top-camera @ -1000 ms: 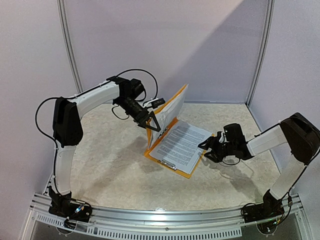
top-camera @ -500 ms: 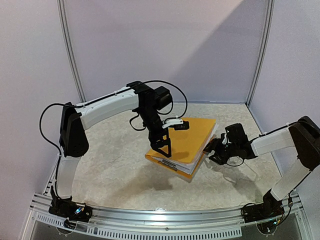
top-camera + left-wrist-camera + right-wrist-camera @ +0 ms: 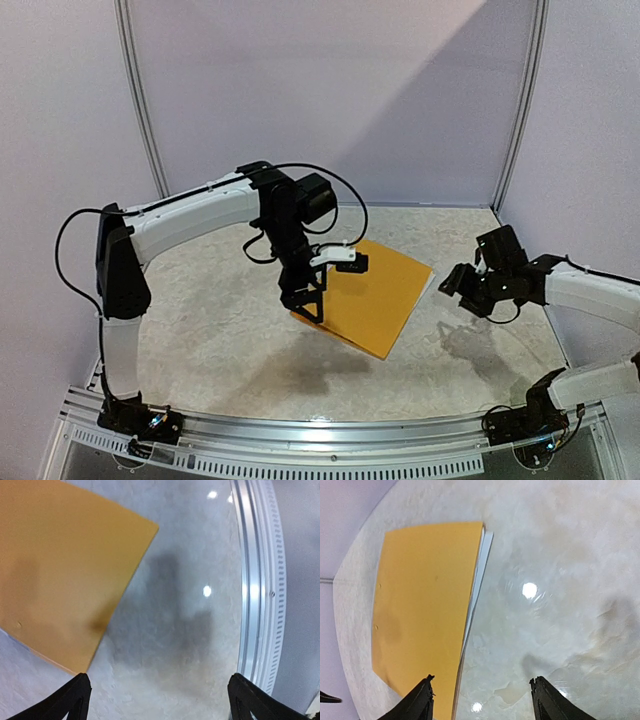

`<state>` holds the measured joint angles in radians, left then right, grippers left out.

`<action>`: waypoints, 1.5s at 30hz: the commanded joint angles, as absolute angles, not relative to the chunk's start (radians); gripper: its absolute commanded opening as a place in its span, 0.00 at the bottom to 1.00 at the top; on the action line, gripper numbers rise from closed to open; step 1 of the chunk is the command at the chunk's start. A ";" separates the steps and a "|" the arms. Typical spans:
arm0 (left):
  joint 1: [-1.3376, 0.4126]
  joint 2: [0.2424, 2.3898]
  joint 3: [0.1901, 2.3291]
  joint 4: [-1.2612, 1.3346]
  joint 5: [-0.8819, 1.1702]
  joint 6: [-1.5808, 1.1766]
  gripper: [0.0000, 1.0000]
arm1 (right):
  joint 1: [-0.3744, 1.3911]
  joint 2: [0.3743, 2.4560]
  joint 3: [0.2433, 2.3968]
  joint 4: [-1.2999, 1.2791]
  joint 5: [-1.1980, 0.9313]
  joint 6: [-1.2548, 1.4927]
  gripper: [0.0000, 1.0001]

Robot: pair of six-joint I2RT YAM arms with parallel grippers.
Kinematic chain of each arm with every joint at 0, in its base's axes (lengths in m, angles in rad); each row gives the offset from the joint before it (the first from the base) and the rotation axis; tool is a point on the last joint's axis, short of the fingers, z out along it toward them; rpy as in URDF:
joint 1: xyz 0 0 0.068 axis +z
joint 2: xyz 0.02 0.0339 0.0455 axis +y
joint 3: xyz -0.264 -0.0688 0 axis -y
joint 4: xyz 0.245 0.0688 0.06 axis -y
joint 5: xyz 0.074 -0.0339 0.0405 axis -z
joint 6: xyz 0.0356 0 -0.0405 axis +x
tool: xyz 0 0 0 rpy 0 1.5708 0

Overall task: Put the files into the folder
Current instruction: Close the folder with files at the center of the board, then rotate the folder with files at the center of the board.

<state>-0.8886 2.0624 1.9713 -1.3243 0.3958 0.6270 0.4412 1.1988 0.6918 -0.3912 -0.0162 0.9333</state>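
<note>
Presently the flat orange-yellow plastic file folder [image 3: 372, 297] lies closed on the pale marbled table top [image 3: 215, 330], about mid-table and between the two arms. Its long axis runs on a diagonal, from the far right down toward the near left, with one corner pointing at the near edge of the table. The cover is plain, smooth and flat, with no label or clip on show from above. Along its right-hand long side, in the right wrist view, the thin edges of the white paper sheets [image 3: 483, 552] stick out slightly past the cover; the rest of the sheets is hidden under it. The left arm rises from its base, reaches across and bends sharply at the wrist, so the left gripper [image 3: 305, 306] points downward over the folder's near-left end, raised above it, with its jaws spread wide and nothing between them. The right arm reaches in low from the right side; the right gripper [image 3: 456, 287] sits off the folder's right corner, apart from it and lifted off the table, with its jaws parted and empty. A ribbed aluminium rail [image 3: 257, 580] borders the table's near edge
</note>
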 commanded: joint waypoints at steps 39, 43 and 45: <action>-0.675 2.280 1.762 -0.865 -0.032 0.581 0.76 | 0.466 1.994 1.162 -0.668 -0.183 0.309 0.14; -0.669 2.362 1.921 -0.852 -0.036 0.594 0.76 | 0.647 1.849 1.027 -0.633 -0.199 0.411 0.14; -0.670 2.401 1.987 -0.845 -0.022 0.600 0.77 | 0.758 1.791 0.995 -0.595 -0.218 0.483 0.14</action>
